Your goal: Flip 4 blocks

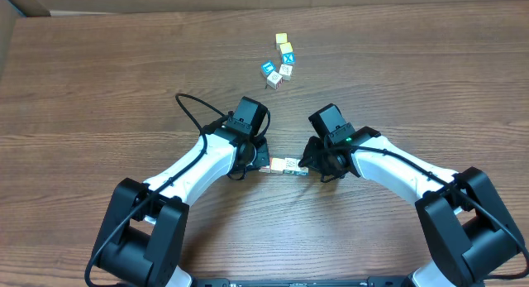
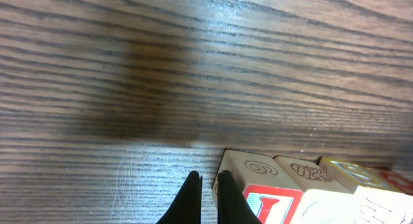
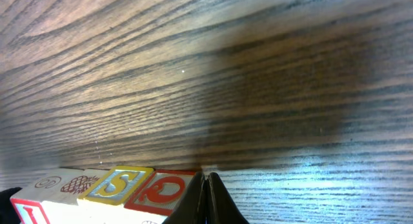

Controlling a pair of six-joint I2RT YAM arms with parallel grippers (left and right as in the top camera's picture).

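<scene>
A short row of several small wooden blocks [image 1: 286,165] lies on the table between my two grippers. In the left wrist view the nearest block [image 2: 258,172] has a "6" on top and a red-and-white letter face; beside it sit a pineapple-print block [image 2: 311,171] and a yellow-framed one [image 2: 352,173]. In the right wrist view the row ends with a red "Q" block [image 3: 161,190] next to a yellow "S" block [image 3: 116,184]. My left gripper [image 2: 208,179] is shut, its tips against the row's left end. My right gripper [image 3: 206,179] is shut at the row's right end. Neither holds anything.
A loose cluster of other small cubes [image 1: 281,62] lies farther back, among them a blue-faced one [image 1: 268,69] and a yellow one [image 1: 281,39]. Both arms angle inward from the near edge. A cardboard wall [image 1: 7,31] borders the far left.
</scene>
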